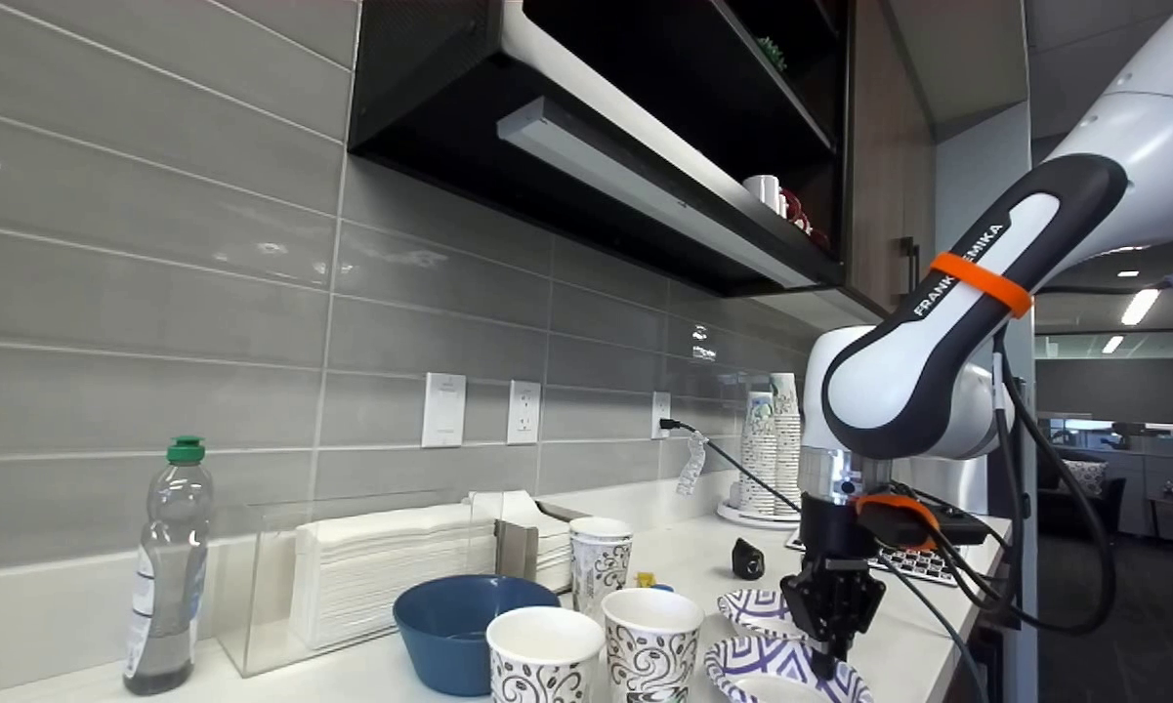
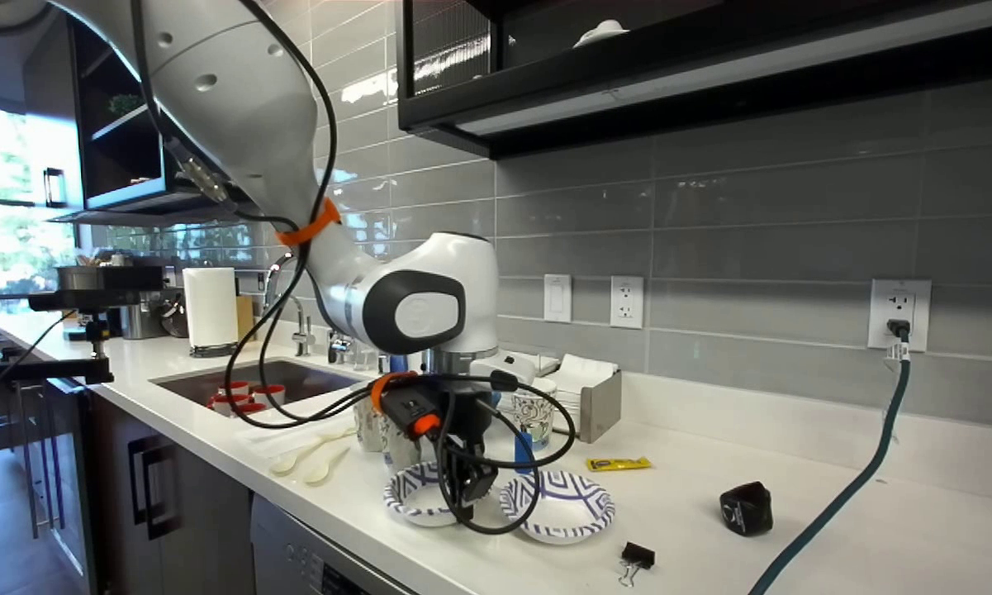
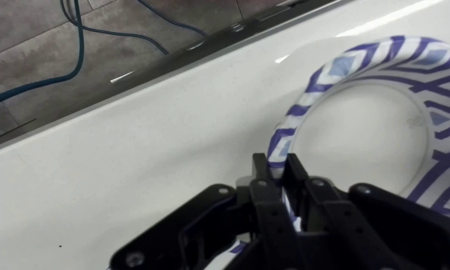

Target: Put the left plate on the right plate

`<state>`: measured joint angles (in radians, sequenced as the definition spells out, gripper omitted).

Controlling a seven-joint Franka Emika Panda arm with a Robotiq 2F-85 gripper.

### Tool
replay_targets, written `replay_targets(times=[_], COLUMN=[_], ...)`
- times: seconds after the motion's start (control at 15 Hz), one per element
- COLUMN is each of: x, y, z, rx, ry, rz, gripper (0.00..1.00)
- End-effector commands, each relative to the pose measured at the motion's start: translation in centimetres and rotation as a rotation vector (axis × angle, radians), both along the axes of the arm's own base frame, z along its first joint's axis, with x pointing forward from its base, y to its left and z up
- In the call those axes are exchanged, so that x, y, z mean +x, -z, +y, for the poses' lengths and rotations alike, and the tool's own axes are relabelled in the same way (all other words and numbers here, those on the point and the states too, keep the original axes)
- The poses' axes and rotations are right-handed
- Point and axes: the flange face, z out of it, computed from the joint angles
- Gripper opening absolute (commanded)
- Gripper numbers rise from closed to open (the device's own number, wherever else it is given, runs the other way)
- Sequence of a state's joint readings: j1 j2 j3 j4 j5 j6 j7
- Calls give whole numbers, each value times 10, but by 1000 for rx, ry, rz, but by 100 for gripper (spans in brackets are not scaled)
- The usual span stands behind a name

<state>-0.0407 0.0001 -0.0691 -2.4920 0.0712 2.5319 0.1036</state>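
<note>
1. Behind your counter [image 2: 677,496] rises a grey tiled wall [image 1: 146,273], with a dark cabinet [image 1: 430,107] mounted on it.
2. Your arm [image 1: 899,381] reaches down over the counter in both exterior views.
3. The sink [image 2: 310,380], set into the counter, holds red mugs [image 2: 230,403].
4. Napkins [image 1: 391,566] lie stacked in a clear holder [image 1: 264,586] near the wall.
5. Your gripper [image 3: 277,161] points down; its fingers [image 3: 260,168] are clamped on the rim of the left plate [image 2: 421,497], one outside the rim, one inside it, as your wrist view shows.
6. That plate is just beside the right plate [image 2: 563,506], on the side nearer the paper cups [image 1: 651,649]; you cannot tell from these views whether its underside touches the counter.
7. The right plate lies face up on the counter.
8. The bottle [image 1: 168,576], green-capped, stands upright just beside the holder.
9. The blue bowl [image 1: 454,635] stands upright in front of the napkins.
10. The paper cups stand upright beside the bowl.
11. A black object [image 2: 746,508] lies on the counter, apart from the right plate.
12. The yellow packet [image 2: 618,464] lies near the right plate, toward the wall.
13. The clip [image 2: 638,555] lies near the right plate, toward you along the counter's open side.
</note>
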Motion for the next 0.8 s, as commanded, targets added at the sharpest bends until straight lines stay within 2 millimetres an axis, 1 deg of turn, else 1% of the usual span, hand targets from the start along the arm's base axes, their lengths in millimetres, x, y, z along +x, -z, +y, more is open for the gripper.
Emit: replay_targets(times=[0.0,0.07,0.2,0.47,0.73], x=[-6,-8,-12,-20,-30], y=[-8,-11,-16,-23,-32], z=[0,1,1,2,-4], rx=[12,22,38,118,191], ry=[-21,-27,-44,-89,-104], rz=[20,20,25,34,6], gripper=[1,0,2,1,1])
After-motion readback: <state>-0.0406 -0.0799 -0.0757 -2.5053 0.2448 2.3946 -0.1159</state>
